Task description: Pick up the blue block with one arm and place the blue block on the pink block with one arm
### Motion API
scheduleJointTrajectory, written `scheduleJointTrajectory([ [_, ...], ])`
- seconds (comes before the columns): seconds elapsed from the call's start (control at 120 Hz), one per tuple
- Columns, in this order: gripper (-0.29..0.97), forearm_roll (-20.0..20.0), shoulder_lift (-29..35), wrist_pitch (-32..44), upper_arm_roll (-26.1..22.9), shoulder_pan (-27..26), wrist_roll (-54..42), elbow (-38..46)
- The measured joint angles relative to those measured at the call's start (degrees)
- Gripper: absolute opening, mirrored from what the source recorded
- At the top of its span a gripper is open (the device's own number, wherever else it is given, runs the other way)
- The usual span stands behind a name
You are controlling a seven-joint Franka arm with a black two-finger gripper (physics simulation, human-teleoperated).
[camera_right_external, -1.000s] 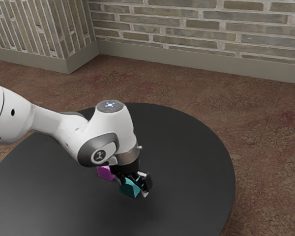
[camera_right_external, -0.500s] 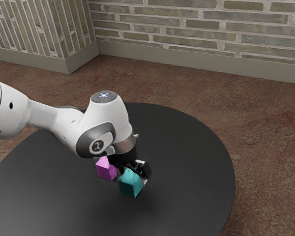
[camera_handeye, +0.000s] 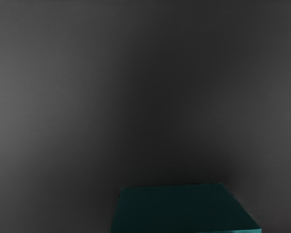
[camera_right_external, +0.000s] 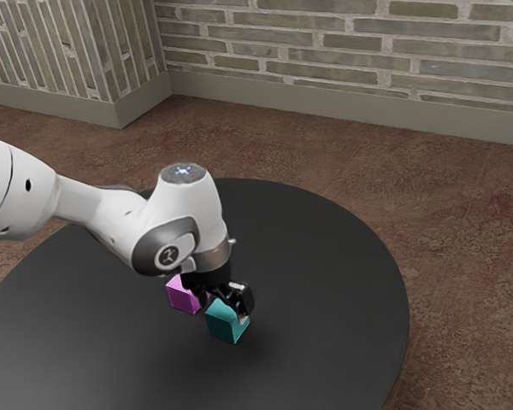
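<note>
Just above the one blue block (camera_right_external: 225, 326), the gripper (camera_right_external: 232, 301) hangs low over the round black table (camera_right_external: 342, 282). That block sits just beside the single pink block (camera_right_external: 183, 295), toward the exterior view's right. From the wrist, the one blue block (camera_handeye: 182, 208) lies directly under the hand.

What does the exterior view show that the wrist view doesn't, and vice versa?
Exterior view adds: the white arm reaching down, the pink block behind it, the brick wall and the brown floor.
Wrist view adds: a close look at a flat face of the blue block, right under the hand.
Shared: the blue block and the black table.
</note>
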State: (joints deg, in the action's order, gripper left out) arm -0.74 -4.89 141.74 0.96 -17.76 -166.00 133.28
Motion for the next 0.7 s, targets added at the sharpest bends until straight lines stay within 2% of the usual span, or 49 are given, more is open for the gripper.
scheduleJointTrajectory([
  [0.333,0.68,-0.1,-3.4,-0.6,1.3,0.4,0.0,-3.0],
  [0.7,0.68,-0.2,-3.9,-0.3,1.2,0.3,0.0,-3.1],
])
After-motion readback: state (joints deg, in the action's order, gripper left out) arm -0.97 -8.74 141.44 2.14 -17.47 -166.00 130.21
